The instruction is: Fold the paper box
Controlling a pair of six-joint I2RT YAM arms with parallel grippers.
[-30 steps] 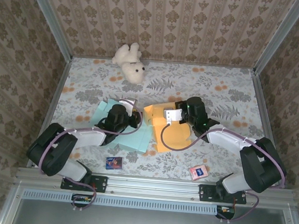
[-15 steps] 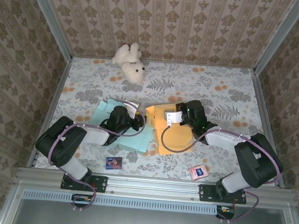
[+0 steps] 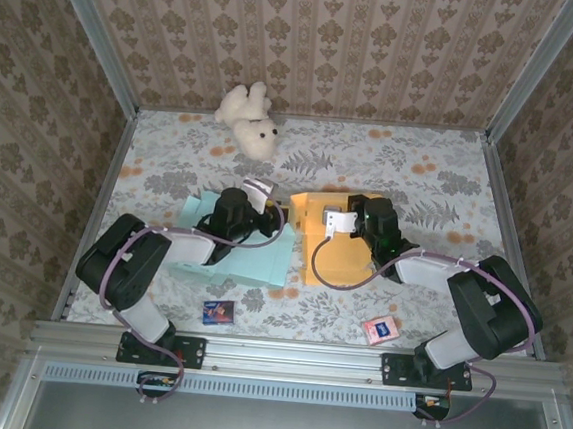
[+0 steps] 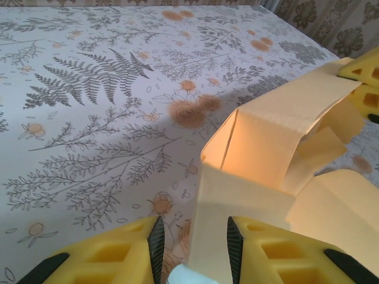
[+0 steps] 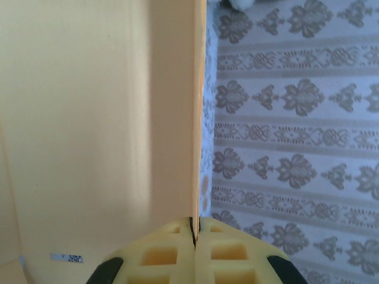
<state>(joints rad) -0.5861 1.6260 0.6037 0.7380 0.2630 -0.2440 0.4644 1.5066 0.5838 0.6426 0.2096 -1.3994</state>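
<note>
The paper box [image 3: 335, 261] is a yellow-orange card blank lying mid-table, its far part folded up into walls. My right gripper [image 3: 327, 225] is at its far edge. In the right wrist view my right gripper [image 5: 195, 223] is shut on the edge of an upright panel of the paper box [image 5: 89, 118]. My left gripper [image 3: 275, 207] reaches in at the box's left side. In the left wrist view the left gripper [image 4: 192, 236] stands open around a raised flap of the paper box [image 4: 260, 142]. The flap lies against the right pad, with a gap at the left pad.
A teal paper sheet [image 3: 259, 258] lies flat under my left arm, touching the box's left side. A white plush bear [image 3: 250, 118] sits at the back. A small blue card [image 3: 218, 312] and a pink card [image 3: 381, 329] lie near the front edge. Patterned walls enclose the table.
My left gripper has moved right and farther back to the box's left flap, and its jaws have widened. The right gripper has drawn the box's far panel more upright.
</note>
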